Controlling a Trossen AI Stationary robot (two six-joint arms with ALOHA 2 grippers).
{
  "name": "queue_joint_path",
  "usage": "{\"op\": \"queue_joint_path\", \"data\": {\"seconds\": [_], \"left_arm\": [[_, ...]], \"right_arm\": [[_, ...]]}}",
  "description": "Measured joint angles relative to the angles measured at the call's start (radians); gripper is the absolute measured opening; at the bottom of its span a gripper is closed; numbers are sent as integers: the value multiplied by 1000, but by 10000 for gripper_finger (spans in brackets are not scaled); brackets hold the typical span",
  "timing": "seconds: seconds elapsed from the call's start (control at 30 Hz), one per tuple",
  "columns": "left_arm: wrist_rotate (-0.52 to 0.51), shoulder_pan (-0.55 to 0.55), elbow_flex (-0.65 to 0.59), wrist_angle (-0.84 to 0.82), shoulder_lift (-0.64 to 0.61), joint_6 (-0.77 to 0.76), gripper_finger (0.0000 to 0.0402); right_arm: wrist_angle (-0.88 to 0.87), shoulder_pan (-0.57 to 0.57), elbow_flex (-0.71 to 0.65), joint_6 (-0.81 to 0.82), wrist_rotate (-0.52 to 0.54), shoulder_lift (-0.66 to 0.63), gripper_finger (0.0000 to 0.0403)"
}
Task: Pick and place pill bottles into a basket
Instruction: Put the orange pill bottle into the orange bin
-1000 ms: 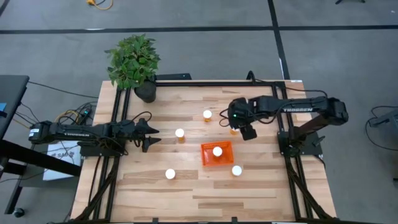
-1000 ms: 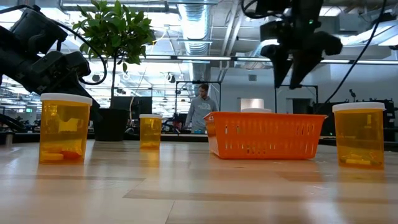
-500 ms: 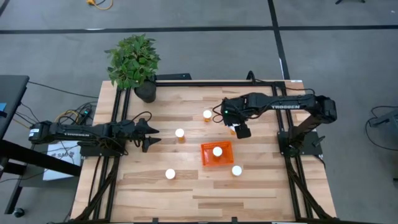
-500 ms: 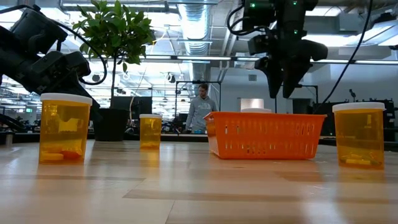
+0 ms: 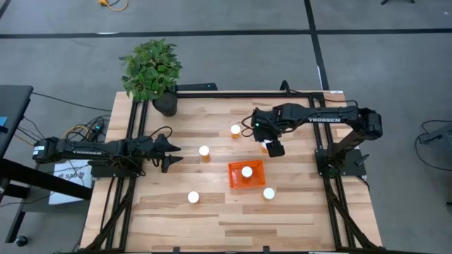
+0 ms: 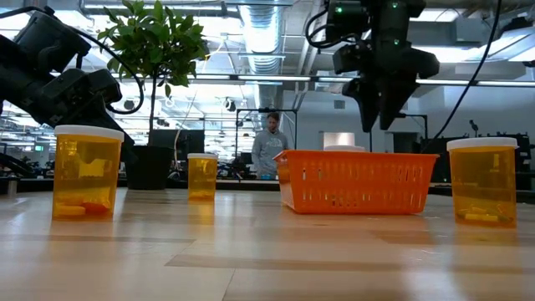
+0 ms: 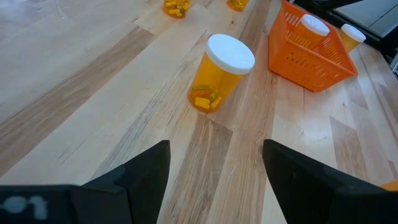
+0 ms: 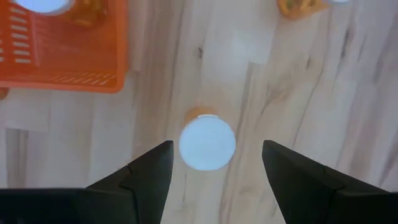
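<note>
The right end effector (image 8: 211, 180) hangs released directly above a white-capped pill bottle (image 8: 207, 144), the orange basket (image 8: 68, 68) just beside. The left end effector (image 7: 214, 180) waits released, a bottle (image 7: 219, 73) ahead of it on the surface (image 7: 93, 93).

An orange basket (image 6: 358, 181) sits on the wooden surface (image 6: 267, 251), a white cap (image 6: 339, 140) showing above its rim. The right gripper (image 6: 377, 117) hangs above a bottle beside the basket, pointing down, its dark fingers parted. A large pill bottle (image 6: 87, 171) stands near the camera at left, another (image 6: 483, 181) at right, and a smaller-looking one (image 6: 202, 176) farther back beside a black plant pot (image 6: 150, 166) holding a leafy plant (image 6: 155, 42). The left arm (image 6: 50, 71) enters at upper left. A person (image 6: 269, 146) stands in the room behind.
</note>
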Motion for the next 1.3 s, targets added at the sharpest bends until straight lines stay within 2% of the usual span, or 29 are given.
{"op": "queue_joint_path", "data": {"seconds": [0.37, 0.63, 0.77, 1.3], "left_arm": [[0, 0, 0, 0, 0, 0, 245], [0, 0, 0, 0, 0, 0, 245], [0, 0, 0, 0, 0, 0, 245], [1, 0, 0, 0, 0, 0, 245]], "right_arm": [[-2, -4, -17, 0, 10, 0, 245], [1, -4, -17, 8, 43, 0, 310], [-7, -11, -17, 8, 40, 0, 329], [25, -16, -24, -19, 35, 82, 327]]}}
